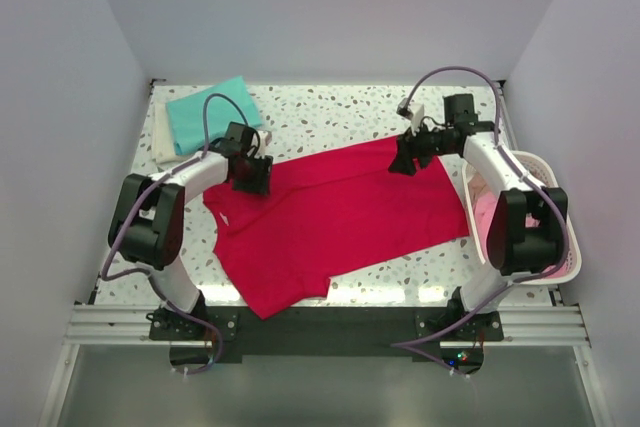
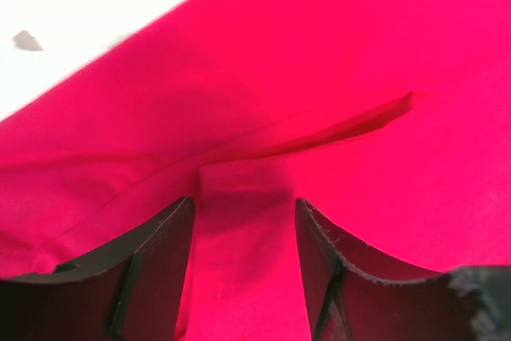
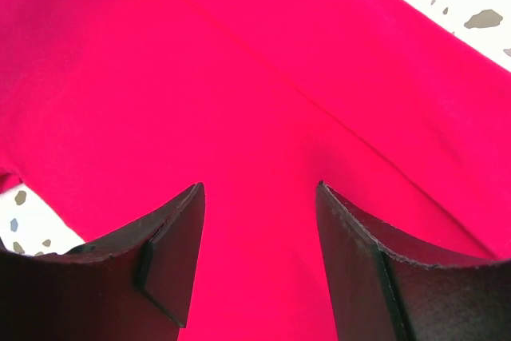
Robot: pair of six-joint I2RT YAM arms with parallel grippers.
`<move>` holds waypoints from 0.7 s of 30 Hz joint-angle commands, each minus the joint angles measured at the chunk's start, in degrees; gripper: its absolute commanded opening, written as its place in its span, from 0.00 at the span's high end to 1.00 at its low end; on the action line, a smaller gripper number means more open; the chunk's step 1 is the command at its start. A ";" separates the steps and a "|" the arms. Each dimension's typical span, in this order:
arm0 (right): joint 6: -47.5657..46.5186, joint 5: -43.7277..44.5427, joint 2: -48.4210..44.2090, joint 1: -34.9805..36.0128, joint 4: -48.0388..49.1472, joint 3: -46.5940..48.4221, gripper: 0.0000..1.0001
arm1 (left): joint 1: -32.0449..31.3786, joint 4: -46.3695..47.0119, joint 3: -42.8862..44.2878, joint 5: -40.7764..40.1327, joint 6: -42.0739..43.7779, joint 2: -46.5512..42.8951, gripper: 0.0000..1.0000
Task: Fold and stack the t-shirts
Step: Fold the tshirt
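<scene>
1. On the speckled surface (image 1: pixel 330 112), one crimson-red t-shirt (image 1: pixel 335 217) lies spread out flat and skewed, its far edge running from the left arm up toward the right arm. Its near corner reaches the surface's front edge.
2. At the far left corner sit two folded t-shirts, stacked: one teal t-shirt (image 1: pixel 212 112) on top and one cream t-shirt (image 1: pixel 166 147) under it, showing along the left side. Both lie apart from the red one.
3. One white mesh basket (image 1: pixel 562 265) stands at the right edge, beside the right arm. Pink cloth (image 1: pixel 486 215) shows inside it; how many garments it makes up cannot be told.
4. Two arms are in view, each with one tool.
5. The left tool (image 1: pixel 254 183) is down on the red t-shirt's far left part. From the left wrist, its two fingers (image 2: pixel 156 265) stand moderately wide apart with red cloth beneath and between them. One raised crease (image 2: pixel 335 129) runs across the fabric just ahead of the tips. Nothing is seen pinched.
6. The right tool (image 1: pixel 405 161) is over the red t-shirt's far right corner. From the right wrist, its two fingers (image 3: pixel 172 253) are likewise spread, with smooth red cloth under the gap and one seam line (image 3: pixel 319 117) slanting past. No fabric is gripped.
7. Bare speckled surface shows beyond the cloth's edge in both wrist views.
</scene>
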 commanded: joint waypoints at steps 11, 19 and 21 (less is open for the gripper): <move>-1.04 -2.93 -7.43 0.07 -2.88 -1.42 0.41 | -1.96 -1.73 2.68 4.38 0.27 -1.81 1.00; -1.13 -1.79 -9.54 -0.02 -3.23 -1.95 0.41 | -6.08 -2.61 -4.07 18.80 -2.80 -10.25 0.85; -1.13 -1.43 -9.46 -0.02 -3.23 -1.95 0.41 | -8.02 -1.73 -7.31 20.04 -4.20 -12.18 0.62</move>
